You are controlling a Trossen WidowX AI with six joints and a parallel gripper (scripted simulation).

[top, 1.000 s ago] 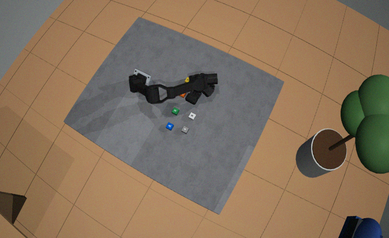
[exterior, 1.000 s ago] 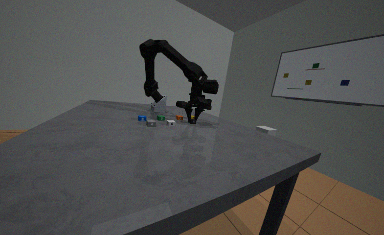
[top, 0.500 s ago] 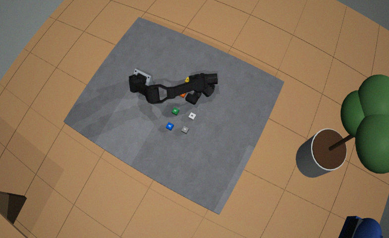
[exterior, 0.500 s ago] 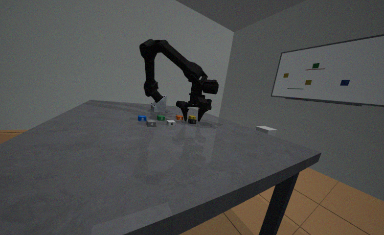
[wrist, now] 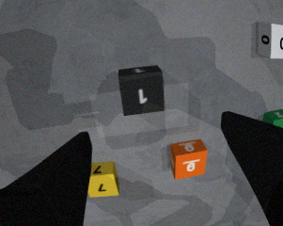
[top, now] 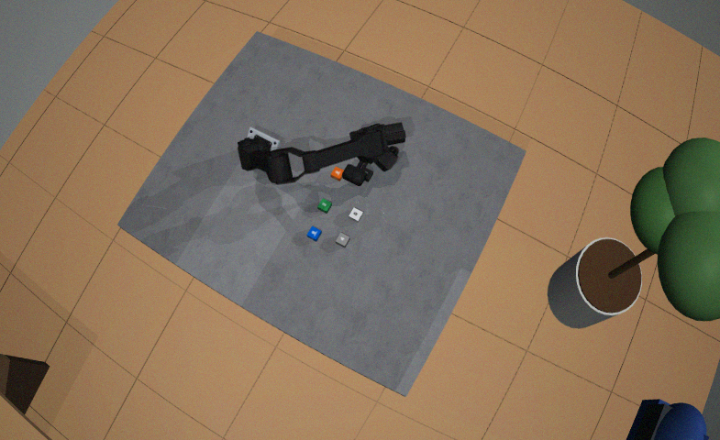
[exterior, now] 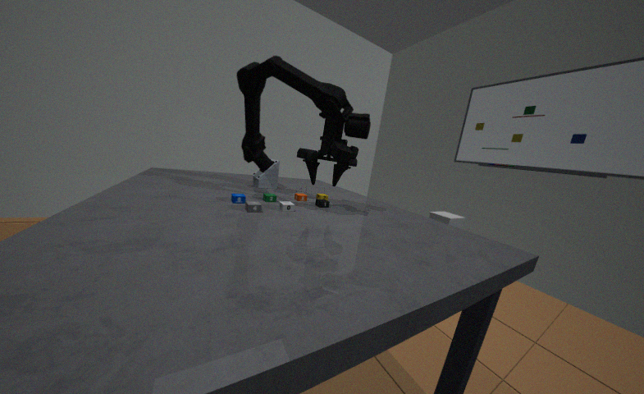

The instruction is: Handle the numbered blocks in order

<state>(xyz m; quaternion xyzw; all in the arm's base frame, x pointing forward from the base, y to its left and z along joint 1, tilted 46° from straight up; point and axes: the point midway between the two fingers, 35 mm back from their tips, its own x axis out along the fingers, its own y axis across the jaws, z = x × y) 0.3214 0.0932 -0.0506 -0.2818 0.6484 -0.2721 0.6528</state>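
My gripper (exterior: 325,182) (wrist: 158,130) is open and empty, hanging well above the black block marked 1 (exterior: 322,203) (wrist: 141,90), which stands on the grey table (exterior: 169,292) (top: 352,326). A yellow block marked 7 (exterior: 322,196) (wrist: 103,179) lies close beside it. An orange block (top: 337,173) (exterior: 300,196) (wrist: 189,158) shows a 6 or 9. A white block marked 0 (top: 356,214) (exterior: 287,205) (wrist: 275,40), a green block (top: 325,204) (exterior: 269,197) (wrist: 279,116), a blue block (top: 314,233) (exterior: 238,198) and a grey block (top: 342,238) (exterior: 253,206) lie further off. In the overhead view the arm hides the black and yellow blocks.
The arm's base mount (top: 262,136) (exterior: 267,176) stands at the back of the table. A small white box (exterior: 445,216) lies near the table's right edge. A potted plant (top: 609,275) stands on the floor beside the table.
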